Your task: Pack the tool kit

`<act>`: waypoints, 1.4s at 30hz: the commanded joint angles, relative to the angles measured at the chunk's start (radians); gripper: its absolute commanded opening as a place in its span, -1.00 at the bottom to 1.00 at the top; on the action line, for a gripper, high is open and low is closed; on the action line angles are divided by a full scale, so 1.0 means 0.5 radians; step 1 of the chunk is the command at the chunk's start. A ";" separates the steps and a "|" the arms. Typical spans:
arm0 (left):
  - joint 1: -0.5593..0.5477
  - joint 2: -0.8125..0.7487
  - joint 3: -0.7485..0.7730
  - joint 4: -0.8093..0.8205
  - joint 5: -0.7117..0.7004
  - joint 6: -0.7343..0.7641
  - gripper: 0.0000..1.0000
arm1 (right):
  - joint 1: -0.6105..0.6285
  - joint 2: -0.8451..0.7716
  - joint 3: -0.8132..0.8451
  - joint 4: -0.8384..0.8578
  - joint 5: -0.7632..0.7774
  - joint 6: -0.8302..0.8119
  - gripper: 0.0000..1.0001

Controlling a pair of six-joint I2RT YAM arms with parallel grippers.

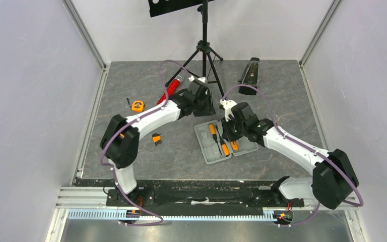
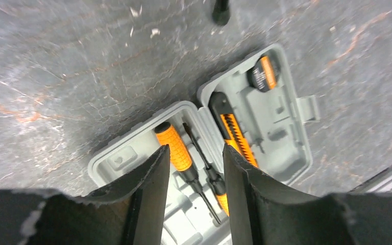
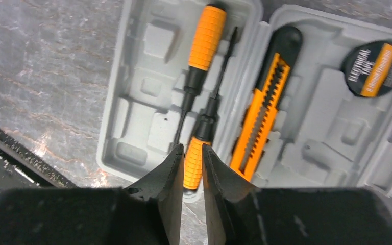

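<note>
The grey case (image 1: 207, 151) lies open at mid-table, also in the left wrist view (image 2: 280, 117) and right wrist view (image 3: 148, 66). In it lie an orange-handled screwdriver (image 3: 206, 35), an orange utility knife (image 3: 260, 112) and a black roll of tape (image 3: 373, 69). My right gripper (image 3: 193, 147) is slightly open and empty above a second screwdriver (image 3: 194, 168), which lies in the case beside the first. My left gripper (image 2: 195, 148) is open and empty, hovering over the case. An orange tape measure (image 1: 137, 105) and a small orange-and-black tool (image 1: 156, 138) lie on the table to the left.
A red glittery cylinder (image 1: 170, 89) lies behind the left arm. A black metronome (image 1: 250, 75) stands at the back right. A black tripod stand (image 1: 204, 50) is at the back centre. White walls enclose the table on three sides.
</note>
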 commanded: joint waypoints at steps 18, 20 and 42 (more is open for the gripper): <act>0.437 -1.118 -0.829 -0.083 -0.246 0.109 0.31 | -0.201 0.027 -0.410 0.288 -0.421 0.145 -0.24; 0.446 -1.117 -0.862 -0.079 -0.205 0.089 0.31 | -0.187 0.063 -0.397 0.326 -0.487 0.174 -0.25; 0.584 -1.213 -0.793 -0.227 -0.163 0.245 0.31 | -0.194 0.119 0.097 0.083 0.010 -0.113 -0.75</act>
